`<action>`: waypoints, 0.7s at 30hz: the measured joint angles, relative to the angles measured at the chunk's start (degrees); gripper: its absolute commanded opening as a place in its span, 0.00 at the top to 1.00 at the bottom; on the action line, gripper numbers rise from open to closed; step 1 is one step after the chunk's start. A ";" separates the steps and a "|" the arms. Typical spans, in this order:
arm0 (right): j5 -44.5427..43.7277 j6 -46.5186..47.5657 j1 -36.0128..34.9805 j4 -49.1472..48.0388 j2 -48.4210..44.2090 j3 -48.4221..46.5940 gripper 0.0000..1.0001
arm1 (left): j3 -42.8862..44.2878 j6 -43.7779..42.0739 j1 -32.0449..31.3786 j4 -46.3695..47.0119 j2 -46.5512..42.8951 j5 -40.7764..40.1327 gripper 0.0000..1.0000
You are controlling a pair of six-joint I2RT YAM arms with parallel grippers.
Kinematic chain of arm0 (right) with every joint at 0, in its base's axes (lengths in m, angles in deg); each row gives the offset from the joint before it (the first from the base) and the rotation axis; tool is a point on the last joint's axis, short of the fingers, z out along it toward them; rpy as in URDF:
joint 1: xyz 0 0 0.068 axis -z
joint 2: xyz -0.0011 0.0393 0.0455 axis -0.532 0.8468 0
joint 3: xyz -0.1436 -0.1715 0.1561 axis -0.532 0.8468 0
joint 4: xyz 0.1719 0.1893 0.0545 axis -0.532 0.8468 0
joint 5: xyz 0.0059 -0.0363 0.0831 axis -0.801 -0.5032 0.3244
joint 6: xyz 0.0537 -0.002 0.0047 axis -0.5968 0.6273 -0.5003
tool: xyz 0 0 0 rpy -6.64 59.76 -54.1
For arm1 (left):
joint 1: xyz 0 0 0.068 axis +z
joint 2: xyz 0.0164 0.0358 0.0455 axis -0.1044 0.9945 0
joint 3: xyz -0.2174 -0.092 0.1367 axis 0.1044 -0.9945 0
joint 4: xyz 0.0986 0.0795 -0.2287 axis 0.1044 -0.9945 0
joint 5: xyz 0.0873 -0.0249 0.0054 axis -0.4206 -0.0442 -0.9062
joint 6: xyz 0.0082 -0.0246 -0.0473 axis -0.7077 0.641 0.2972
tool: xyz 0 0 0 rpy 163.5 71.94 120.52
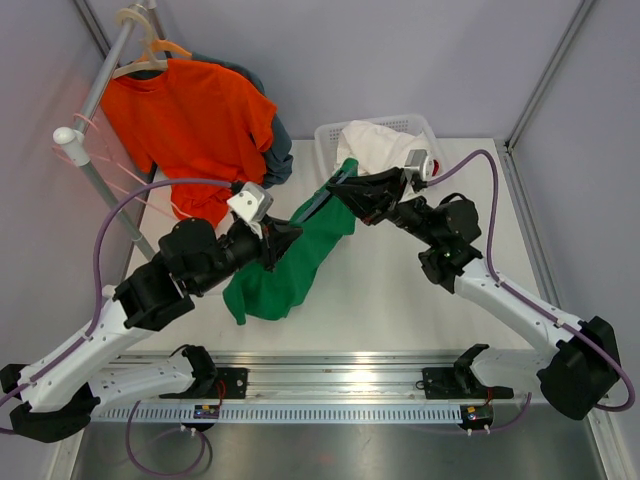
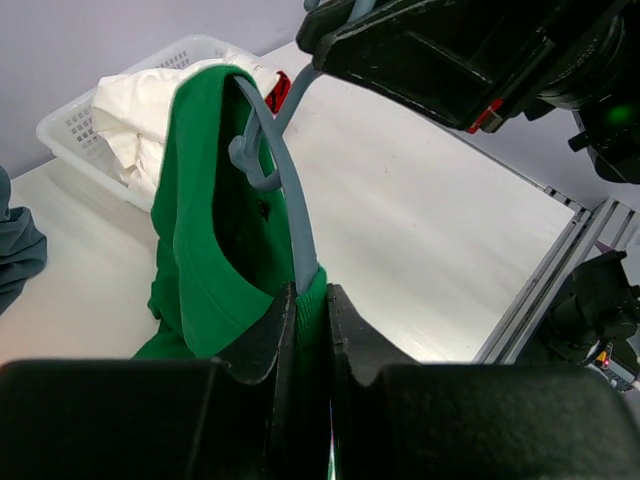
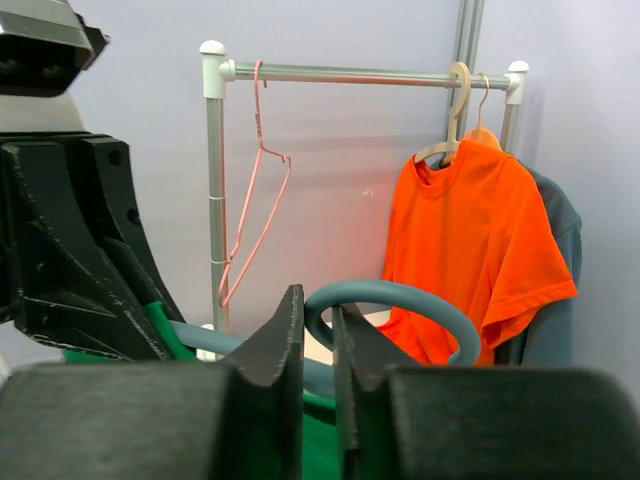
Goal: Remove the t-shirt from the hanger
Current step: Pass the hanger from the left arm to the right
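A green t-shirt (image 1: 290, 265) hangs in mid-air over the table on a grey-blue hanger (image 1: 318, 200), stretched between my two grippers. My left gripper (image 1: 288, 236) is shut on the shirt's ribbed edge, where the hanger's arm enters the cloth. In the left wrist view the green fabric (image 2: 200, 230) fills the narrow gap of that gripper (image 2: 312, 300), with the hanger (image 2: 295, 215) rising just above it. My right gripper (image 1: 340, 190) is at the hanger's top. In the right wrist view this gripper (image 3: 318, 312) is shut on the stem of the hanger's hook (image 3: 400, 295).
A white basket (image 1: 428, 126) holding white cloth (image 1: 375, 145) stands at the back of the table. A clothes rack (image 1: 100, 90) at the far left carries an orange t-shirt (image 1: 195, 120), a grey garment (image 1: 282, 150) behind it and a bare pink hanger (image 1: 85, 150).
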 measured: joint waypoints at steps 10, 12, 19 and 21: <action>-5.51 -1.38 0.07 3.48 0.66 0.02 1.00 | -0.37 -3.06 0.00 3.17 0.07 1.51 0.35; -6.21 -1.53 0.07 4.50 0.66 0.00 1.00 | -0.37 -4.02 0.00 3.15 0.07 1.73 0.21; -7.48 -1.33 0.07 7.50 0.66 -0.72 1.00 | -0.37 -8.46 0.00 2.95 0.04 2.34 0.01; -7.32 -0.94 0.07 7.65 0.68 -0.85 1.00 | -0.35 -9.29 0.00 2.82 0.02 2.38 0.06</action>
